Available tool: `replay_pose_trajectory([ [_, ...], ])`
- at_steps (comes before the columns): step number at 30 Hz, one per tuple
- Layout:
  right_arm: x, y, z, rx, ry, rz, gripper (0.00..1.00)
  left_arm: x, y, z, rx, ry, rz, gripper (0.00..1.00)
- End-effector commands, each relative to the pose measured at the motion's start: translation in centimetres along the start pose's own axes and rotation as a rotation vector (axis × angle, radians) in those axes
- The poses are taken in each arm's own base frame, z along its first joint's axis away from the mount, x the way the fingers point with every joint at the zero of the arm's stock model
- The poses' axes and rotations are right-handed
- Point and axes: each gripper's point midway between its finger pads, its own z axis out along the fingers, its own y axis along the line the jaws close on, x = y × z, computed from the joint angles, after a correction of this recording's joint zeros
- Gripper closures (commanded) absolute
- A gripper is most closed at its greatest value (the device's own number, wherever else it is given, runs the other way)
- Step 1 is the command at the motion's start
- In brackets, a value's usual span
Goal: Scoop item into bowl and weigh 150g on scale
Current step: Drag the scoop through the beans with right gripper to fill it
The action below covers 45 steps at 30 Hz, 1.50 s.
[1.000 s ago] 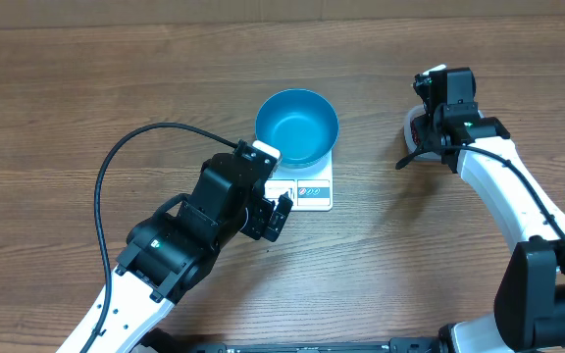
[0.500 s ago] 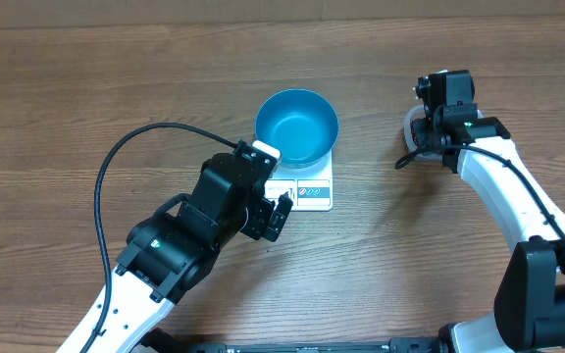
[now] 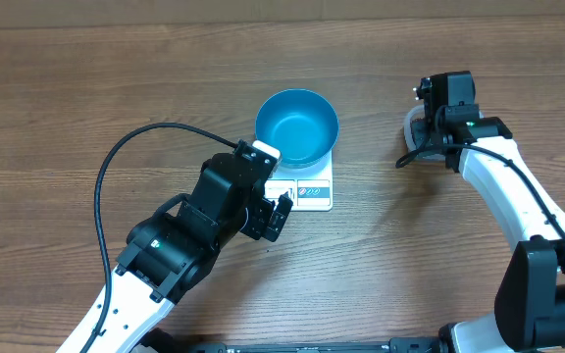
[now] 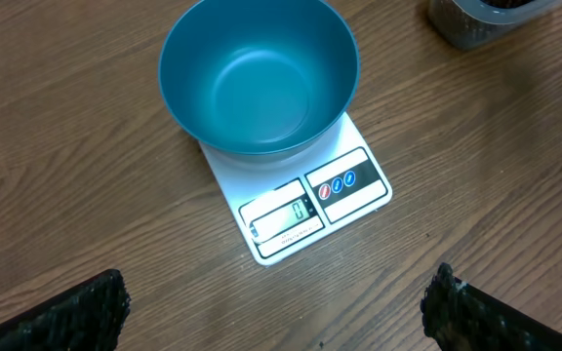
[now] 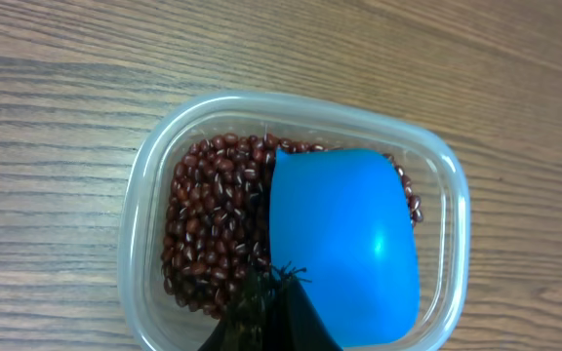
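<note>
Centrally, a blue bowl (image 3: 296,127) is seated on the white scale (image 3: 307,192) on the bench (image 3: 86,88). At its 7 o'clock the left tool (image 4: 281,317) is held spread. At 3 o'clock, red-brown beans (image 5: 213,224) are held in a clear container (image 5: 140,244), where a blue scoop (image 5: 344,244) is pinched by the right tool (image 5: 271,312).

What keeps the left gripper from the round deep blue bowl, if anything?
Probably nothing, so yes: the left gripper is open, empty, facing the round deep blue bowl on the flat white square scale, no object between.
</note>
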Motion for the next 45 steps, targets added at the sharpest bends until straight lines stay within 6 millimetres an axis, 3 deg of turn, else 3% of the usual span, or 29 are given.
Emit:
replay_pose_trajectory([
  [1, 0.3, 0.7, 0.4, -0.091, 0.022, 0.07, 0.96, -0.2, 0.4, -0.3, -0.014, -0.013, 0.011, 0.0],
  [14, 1.4, -0.4, 0.8, -0.252, 0.041, 0.231, 0.96, -0.2, 0.4, -0.3, -0.014, -0.013, 0.01, 0.0],
  [32, 1.6, 2.4, -0.2, -0.42, 0.058, 0.239, 0.96, -0.1, 0.4, -0.3, -0.014, -0.012, 0.011, 0.01],
  [45, 1.6, 2.5, -0.2, -0.424, 0.075, 0.324, 0.96, 0.0, 0.4, -0.3, -0.013, -0.005, 0.012, 0.0],
])
